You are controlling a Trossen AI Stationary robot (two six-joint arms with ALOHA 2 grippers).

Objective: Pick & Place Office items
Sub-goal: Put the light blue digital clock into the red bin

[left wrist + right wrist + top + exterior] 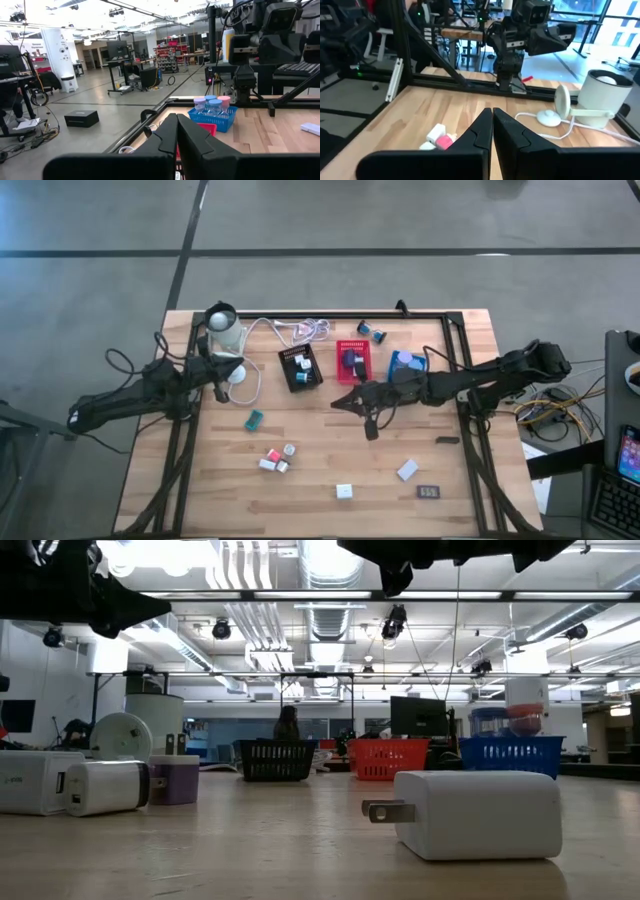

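Observation:
Small office items lie scattered on the wooden table: a teal block (254,418), a pink and white cluster (275,460), two white blocks (344,491) (406,470) and a dark rectangle (430,492). Two blue rolls (372,332) sit near the far edge. My left gripper (238,370) hovers shut at the table's left, near a white stand. My right gripper (337,404) hovers shut over the table's middle, just in front of the red tray (352,362). The right wrist view shows its fingers (492,114) closed, with the pink and white cluster (440,137) ahead. The left fingers (176,122) are closed too.
Black (300,367), red and blue (406,365) mesh trays stand in a row toward the far side, and the blue tray (214,112) holds several clear containers with lids. A white cylinder device (225,330) and a coiled white cable (305,330) sit at the far left. A white block (475,815) lies close to the low camera.

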